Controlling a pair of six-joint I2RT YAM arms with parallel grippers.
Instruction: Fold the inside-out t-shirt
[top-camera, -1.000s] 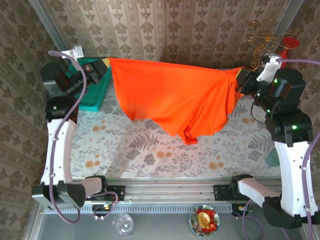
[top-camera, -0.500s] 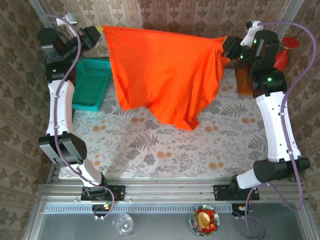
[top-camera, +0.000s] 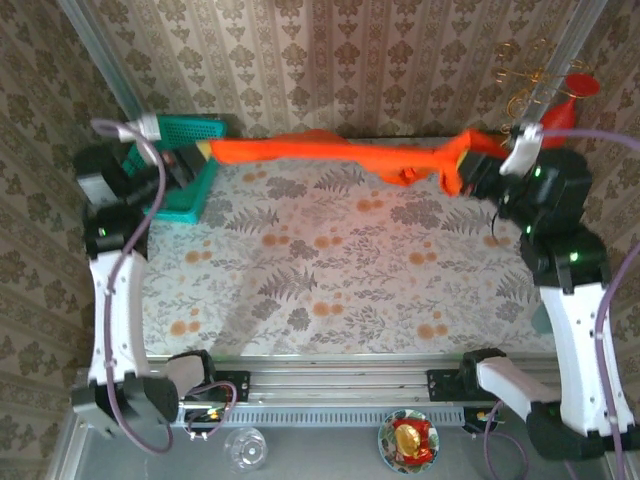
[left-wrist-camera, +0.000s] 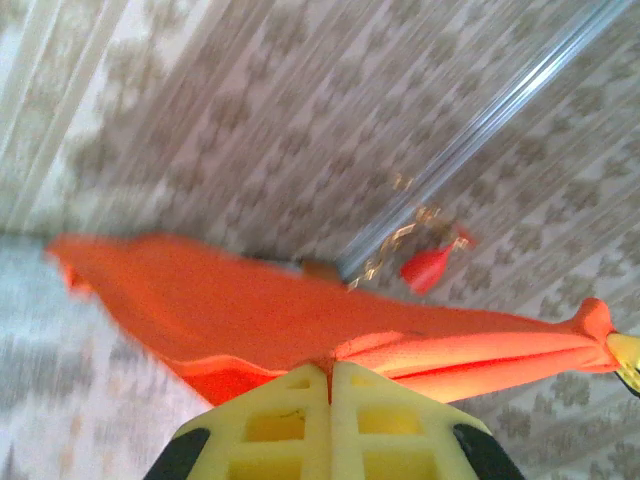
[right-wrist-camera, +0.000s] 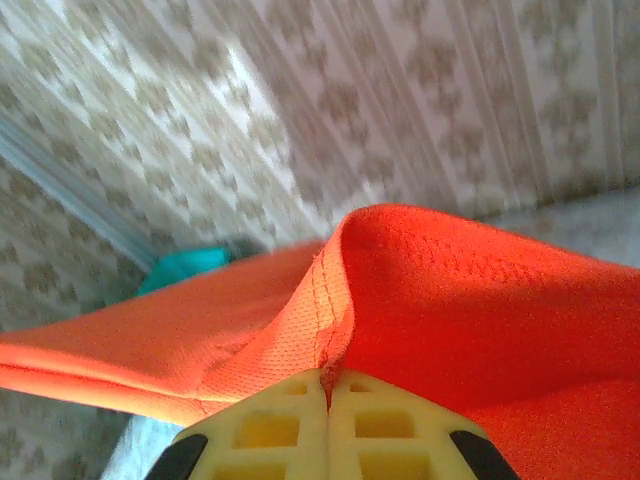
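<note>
T-shirt (top-camera: 300, 148) stretched between left claw (left-wrist-camera: 330, 372) and right claw (right-wrist-camera: 327, 380), each clamped on its edge.

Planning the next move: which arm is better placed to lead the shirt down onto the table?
Probably right. Both grippers are shut on the shirt, but the right gripper is over bare table, while the left gripper is beside the basket.

The t-shirt (top-camera: 330, 150) stretches along the table's (top-camera: 320, 265) far edge, between basket (top-camera: 190, 128) at left and vase (top-camera: 577, 85) at right
</note>
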